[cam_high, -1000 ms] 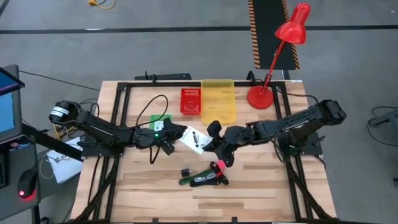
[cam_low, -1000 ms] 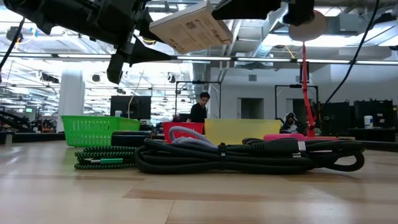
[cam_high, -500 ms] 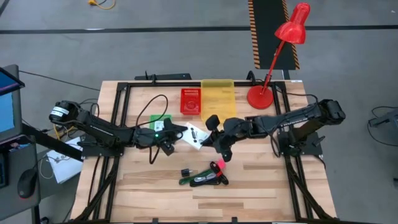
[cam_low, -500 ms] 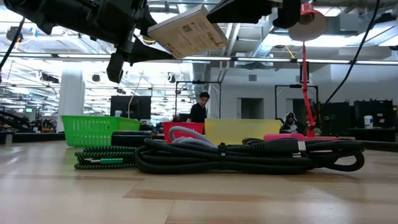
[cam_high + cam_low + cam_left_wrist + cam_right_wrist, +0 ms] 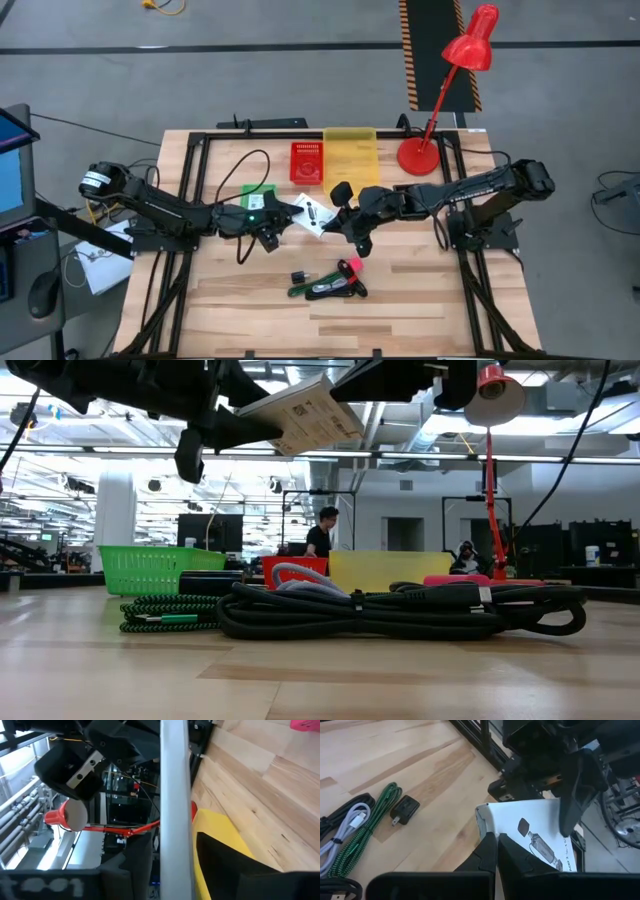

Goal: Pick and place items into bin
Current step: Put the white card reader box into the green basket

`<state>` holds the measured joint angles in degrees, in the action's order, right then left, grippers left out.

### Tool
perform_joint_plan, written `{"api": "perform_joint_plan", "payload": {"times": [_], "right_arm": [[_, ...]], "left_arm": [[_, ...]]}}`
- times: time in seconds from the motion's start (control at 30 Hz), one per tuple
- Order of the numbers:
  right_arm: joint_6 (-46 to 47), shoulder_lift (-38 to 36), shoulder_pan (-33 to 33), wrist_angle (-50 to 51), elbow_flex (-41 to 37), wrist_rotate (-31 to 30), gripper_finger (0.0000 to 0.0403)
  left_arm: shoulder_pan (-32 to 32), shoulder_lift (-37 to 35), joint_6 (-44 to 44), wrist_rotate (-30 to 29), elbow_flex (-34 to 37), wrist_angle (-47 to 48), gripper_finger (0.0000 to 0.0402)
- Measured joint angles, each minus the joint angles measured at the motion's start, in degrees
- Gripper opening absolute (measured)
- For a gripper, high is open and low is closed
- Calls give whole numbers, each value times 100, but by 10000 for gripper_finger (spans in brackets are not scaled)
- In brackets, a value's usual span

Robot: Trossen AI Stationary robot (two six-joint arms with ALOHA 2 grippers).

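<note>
A white square packet (image 5: 312,213) with a black printed mark hangs high above the table's middle, tilted in the low view (image 5: 303,408). My left gripper (image 5: 288,213) reaches in from the left and is shut on it. My right gripper (image 5: 343,226), fingers shut, stands just right of the packet, its tips (image 5: 492,837) at the packet's edge near one corner. On the wood nearer the front edge lies a heap of black and green cables (image 5: 330,285), with a pink-tipped piece (image 5: 351,267) and a tiny black block (image 5: 297,276) beside it. My left gripper pinches the packet between its two fingers, one on each flat face (image 5: 175,845); one finger (image 5: 571,805) lies across the printed face. The fingers come in level from the table's left. The packet is lifted clear, tilted, one edge turned toward the wrist camera. My right gripper has its shut fingertips at the packet's edge (image 5: 485,827) beside a corner; I cannot tell whether they touch it.
A green bin (image 5: 258,193), a red bin (image 5: 306,162) and a yellow bin (image 5: 352,160) stand at the far middle, with a red desk lamp (image 5: 425,155) to their right. Black frame rails run along the table's sides. A person stands in the room beyond.
My right gripper has drifted toward the table's far edge, fingers shut throughout. My left wrist has turned a little, and the packet has tipped more steeply while staying lifted.
</note>
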<state>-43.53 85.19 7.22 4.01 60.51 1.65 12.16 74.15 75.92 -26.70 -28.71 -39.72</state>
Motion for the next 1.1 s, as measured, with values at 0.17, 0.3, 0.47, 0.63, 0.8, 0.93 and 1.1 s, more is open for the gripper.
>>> {"api": "perform_joint_plan", "payload": {"times": [0.17, 0.3, 0.47, 0.63, 0.8, 0.93, 1.1], "right_arm": [[0, 0, 2, 0, 0, 0, 0], [0, 0, 21, 4, -2, 0, 0], [44, 0, 24, 0, -2, 0, 0], [302, 0, 56, -80, -4, -17, 17], [643, 0, 79, -236, -7, -18, 49], [622, 0, 104, -153, -2, -20, 77], [606, -2, 185, -124, -2, -374, 112]], "left_arm": [[2, 0, -29, -2, 0, 61, 88], [1, 0, -214, -9, 0, 111, 25], [2, 0, -407, -40, 0, 127, 26], [9, 0, -609, -87, 0, 128, 23], [5, -2, -839, -129, 0, 137, 23], [4, 2, -956, -162, 0, 155, 23], [4, 2, -1266, -406, 0, 163, 23]]}}
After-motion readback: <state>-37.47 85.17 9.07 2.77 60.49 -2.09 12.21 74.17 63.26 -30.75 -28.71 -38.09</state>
